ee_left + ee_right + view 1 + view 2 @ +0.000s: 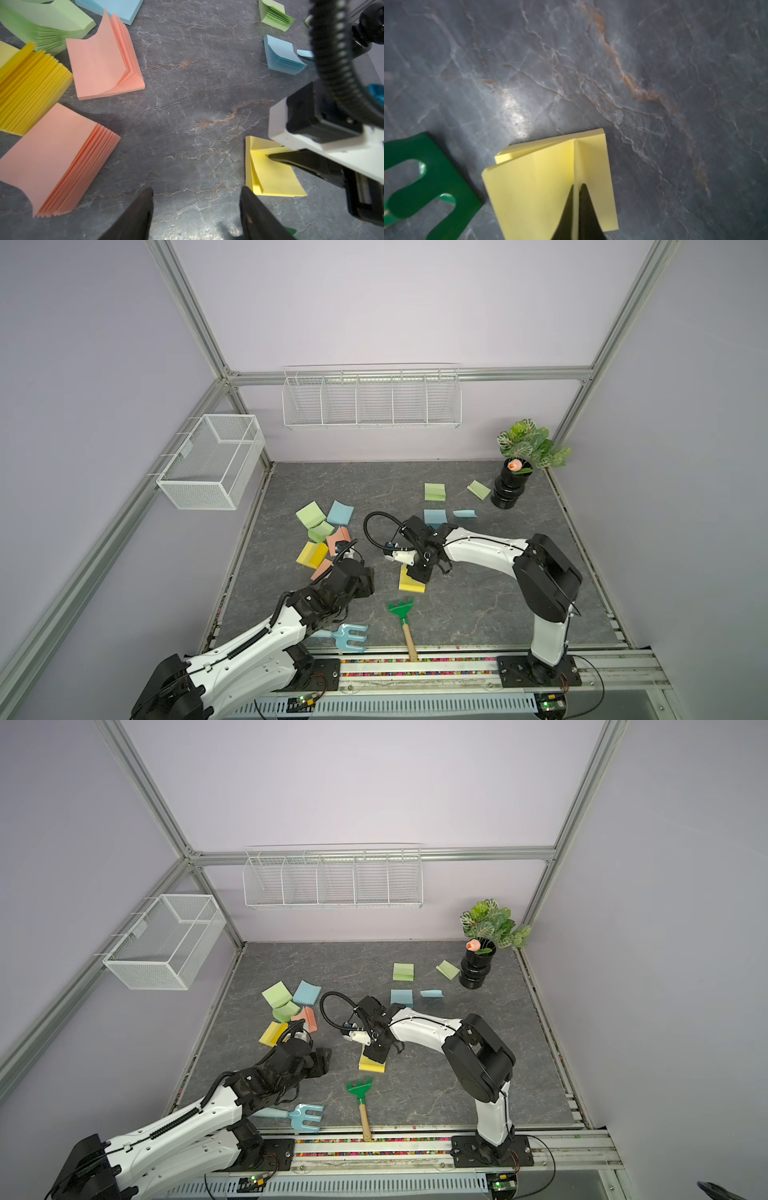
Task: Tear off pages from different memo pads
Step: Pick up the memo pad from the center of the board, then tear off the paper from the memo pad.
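Now the right gripper [578,185] is pinched shut on the raised fold of the top page [539,187] of the yellow pad [409,587], front-centre on the table [478,605], just beside the rake [436,182]. The left gripper [196,193] hangs open, clear of that pad — nothing pins it. Risk: pulling lifts the whole pad, or the creased page rips.

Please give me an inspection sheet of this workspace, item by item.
Surface: dark marbled tabletop.
Job's things: memo pads clustered near the left arm, others farther back; a loose blue page lies apart.
Clutter: green rake, blue fork, potted plant.
Grippers: right gripper, jaws shut on the top yellow page of a yellow pad; left gripper, jaws open, holding nothing.
Cables: black cable loops at the right wrist.
Surroundings: wire shelf and mesh basket on the walls.
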